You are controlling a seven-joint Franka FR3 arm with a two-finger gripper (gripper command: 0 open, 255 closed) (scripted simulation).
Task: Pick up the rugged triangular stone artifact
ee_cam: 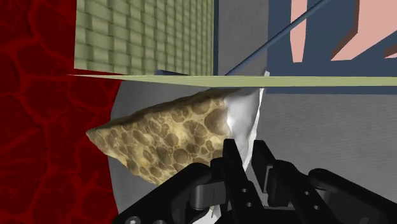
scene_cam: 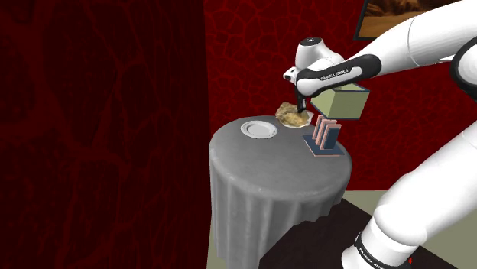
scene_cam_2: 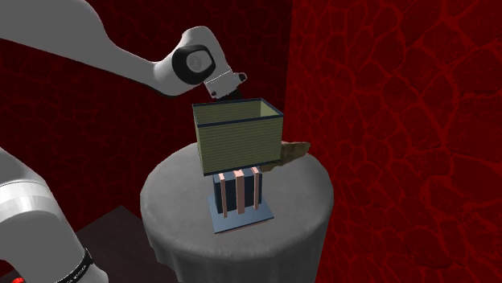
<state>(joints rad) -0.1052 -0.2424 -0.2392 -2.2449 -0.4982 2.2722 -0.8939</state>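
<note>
The stone artifact (scene_cam: 291, 115) is a rough, pitted, tan triangular piece with a white end. It lies at the far edge of the round table (scene_cam: 267, 164), beside the olive box. In the wrist view the stone (ee_cam: 168, 137) spreads out to one side of my gripper (ee_cam: 247, 154). Its white end runs down between the two black fingers (ee_cam: 230, 159), which stand close together and clasp it. From the shoulder view, my gripper (scene_cam: 300, 105) comes straight down onto the stone. In the second exterior view the stone (scene_cam_2: 291, 151) pokes out from behind the box.
An open olive box (scene_cam: 341, 100) stands right next to the stone, close to my hand. A blue rack with pink and dark slabs (scene_cam: 325, 137) sits in front of it. A white plate (scene_cam: 258, 130) lies on the table's other side. Red walls surround the table.
</note>
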